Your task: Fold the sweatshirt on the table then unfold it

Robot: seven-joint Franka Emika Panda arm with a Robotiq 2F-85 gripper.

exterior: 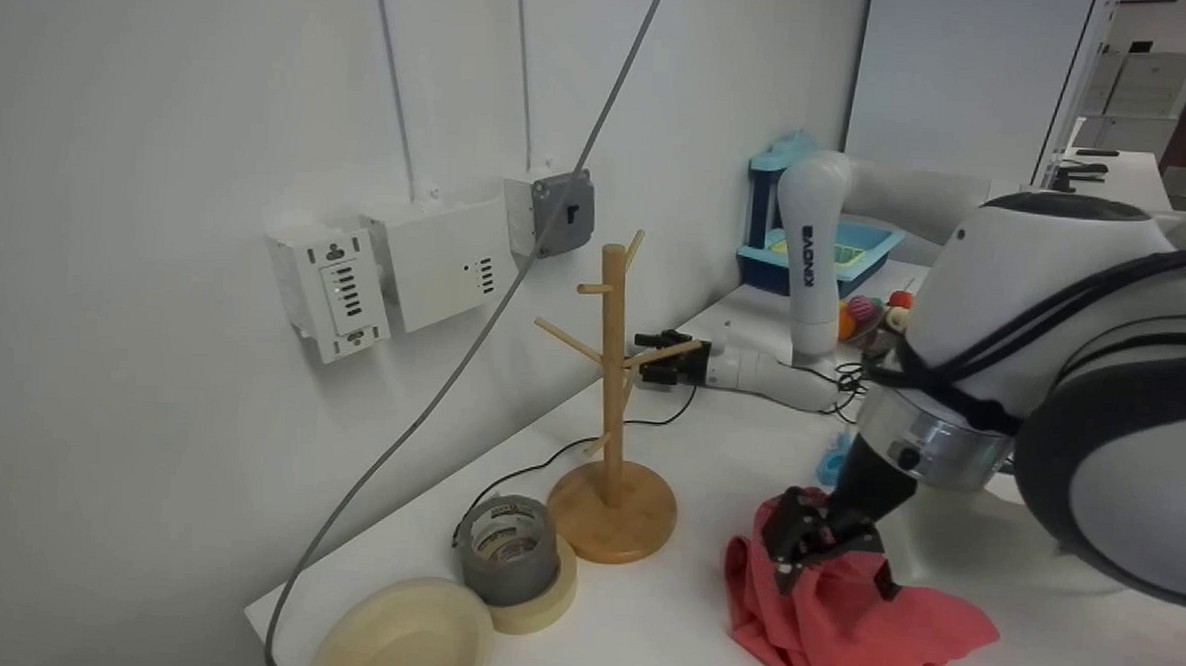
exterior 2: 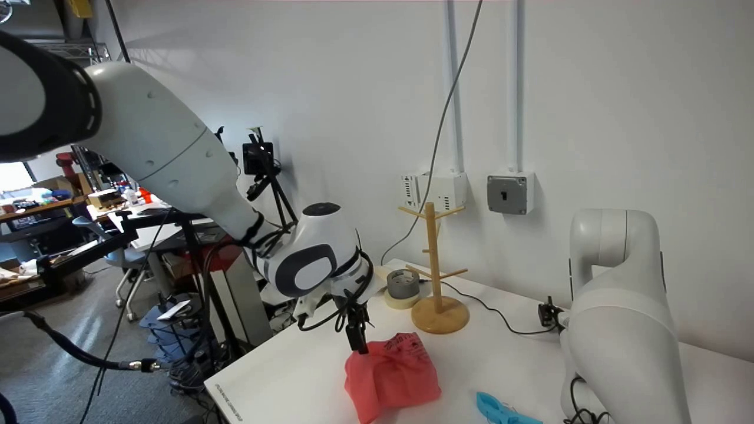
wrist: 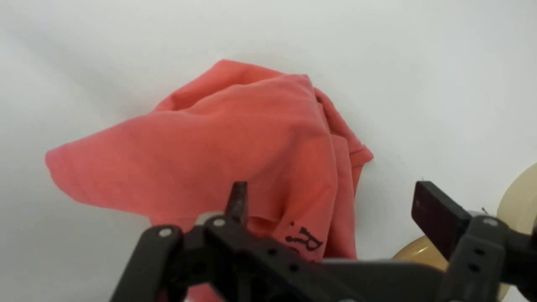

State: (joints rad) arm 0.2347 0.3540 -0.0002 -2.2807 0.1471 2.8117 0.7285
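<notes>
Standing spread, your claw (exterior: 837, 584) overlaps the dark-lettered sweatshirt (exterior: 870, 635), crumpled on the desk (exterior: 635, 635) at lower right in an exterior view; upper right, you can read "KINOVA" on another white arm (exterior: 814, 273).

A smooth, rounded white arm (exterior 2: 177, 144) is showing thick black rings (exterior 2: 70, 100) and a dark oval cap (exterior: 1069, 206). Black cables (exterior: 936, 381) are crossing above its silver metal collar (exterior: 948, 454). Round screws (wrist: 165, 232) are studding the angular black gripper (wrist: 335, 205).
</notes>
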